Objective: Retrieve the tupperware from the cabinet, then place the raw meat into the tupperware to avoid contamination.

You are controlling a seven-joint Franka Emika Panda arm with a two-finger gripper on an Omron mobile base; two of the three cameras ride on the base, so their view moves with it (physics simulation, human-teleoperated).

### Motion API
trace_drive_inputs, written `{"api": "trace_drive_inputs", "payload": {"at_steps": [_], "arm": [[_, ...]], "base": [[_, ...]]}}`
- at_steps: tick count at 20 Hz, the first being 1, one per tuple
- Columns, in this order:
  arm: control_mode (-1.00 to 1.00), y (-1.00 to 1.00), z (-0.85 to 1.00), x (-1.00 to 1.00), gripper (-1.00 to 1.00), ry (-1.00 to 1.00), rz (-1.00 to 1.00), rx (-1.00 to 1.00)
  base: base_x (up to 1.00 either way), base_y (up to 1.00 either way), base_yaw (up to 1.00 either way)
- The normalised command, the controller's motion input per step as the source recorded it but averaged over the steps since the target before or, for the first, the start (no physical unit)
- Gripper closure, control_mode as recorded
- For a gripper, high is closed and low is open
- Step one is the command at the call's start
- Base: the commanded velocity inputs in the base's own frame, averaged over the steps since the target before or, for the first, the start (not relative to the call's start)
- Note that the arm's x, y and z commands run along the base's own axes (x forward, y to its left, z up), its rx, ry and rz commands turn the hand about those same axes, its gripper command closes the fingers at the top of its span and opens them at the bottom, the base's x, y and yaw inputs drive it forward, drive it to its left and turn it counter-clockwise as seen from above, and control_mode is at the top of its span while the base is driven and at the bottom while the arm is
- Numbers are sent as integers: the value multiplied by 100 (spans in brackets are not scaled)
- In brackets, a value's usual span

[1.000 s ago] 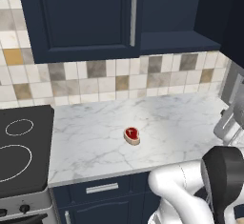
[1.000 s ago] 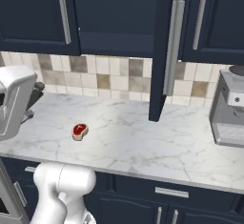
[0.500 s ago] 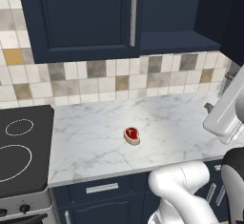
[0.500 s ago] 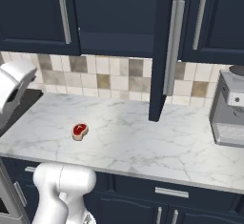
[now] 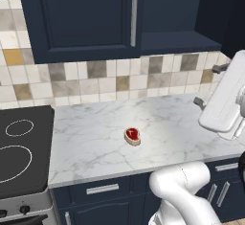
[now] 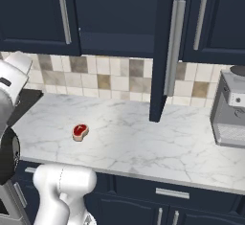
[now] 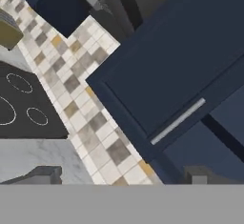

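Tupperware: not to be seen from where I stand; by my guess it sits somewhere inside the cabinet, behind a door or back in the dark of the open bay.
Cabinet (image 5: 81, 18): dark navy, hung above the tiled wall. One door in the right base view stands swung out edge-on, its long silver handle (image 6: 171, 47) facing the room; the door beside the opening is closed.
Raw meat (image 5: 132, 135): a small red slice with a pale fatty rim, lying flat on the marble bench (image 5: 95, 147), well apart from the stove (image 5: 21, 147) and from the coffee machine (image 6: 229, 109).
Tool (image 7: 119, 174): its two dark tips stand far apart at the foot of the hand view, nothing between them, looking at a navy door and its bar handle.
Handling, container: probably light, thin-walled, a bit flexible and smooth; I would pinch one wall at the rim, gently.
Handling, meat: likely soft, limp and slick; taking it low across its width, close to the bench, seems safest.
Risk: a light tub may skid or tip when touched.
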Motion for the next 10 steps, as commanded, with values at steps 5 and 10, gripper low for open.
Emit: {"api": "trace_drive_inputs", "payload": {"at_steps": [5,10], "arm": [[-100,33,-8,2,-100,-15,27,12],[-100,24,-6,0,-100,-15,10,6]], "base": [[0,0,0],[0,0,0]]}}
